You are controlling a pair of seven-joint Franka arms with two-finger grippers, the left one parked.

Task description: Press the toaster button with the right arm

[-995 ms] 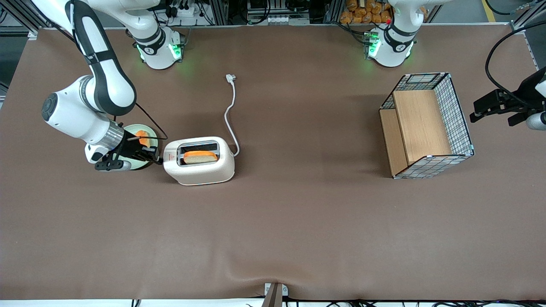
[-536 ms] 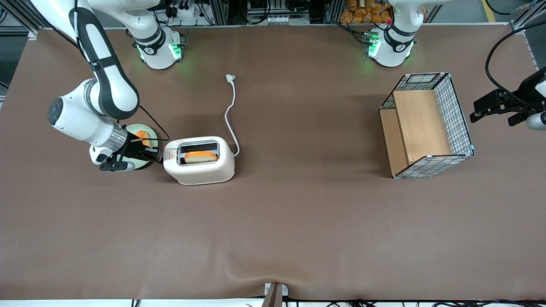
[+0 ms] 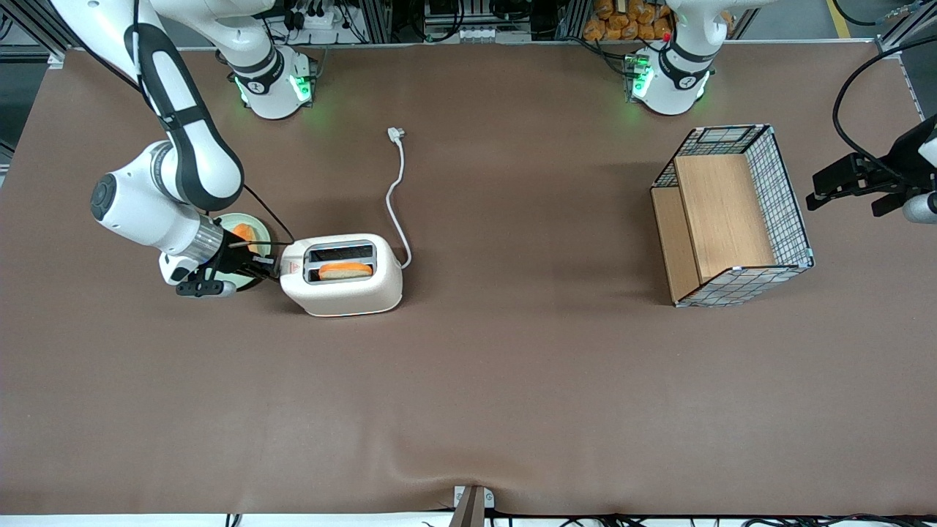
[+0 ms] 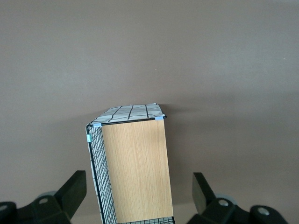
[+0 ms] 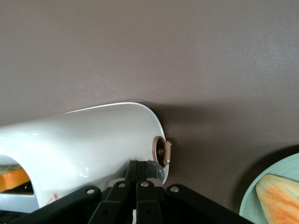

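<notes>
While the end effector (image 3: 272, 272) sits closed against the toaster (image 3: 342, 275) end by the toaster button (image 5: 166, 152), the counter (image 3: 512, 395) nearer the camera lies open.

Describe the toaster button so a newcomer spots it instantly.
Find the cream toaster beside the pale green plate. On its narrow end facing that plate, where the shut gripper sits, is the toaster button: a tiny knob, one of two parts jutting out there.

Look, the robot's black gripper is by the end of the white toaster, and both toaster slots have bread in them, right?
Not quite. The gripper is at the end of the toaster, but only one slot holds bread, the one nearer the front camera. The other slot is empty, as the front view shows.
</notes>
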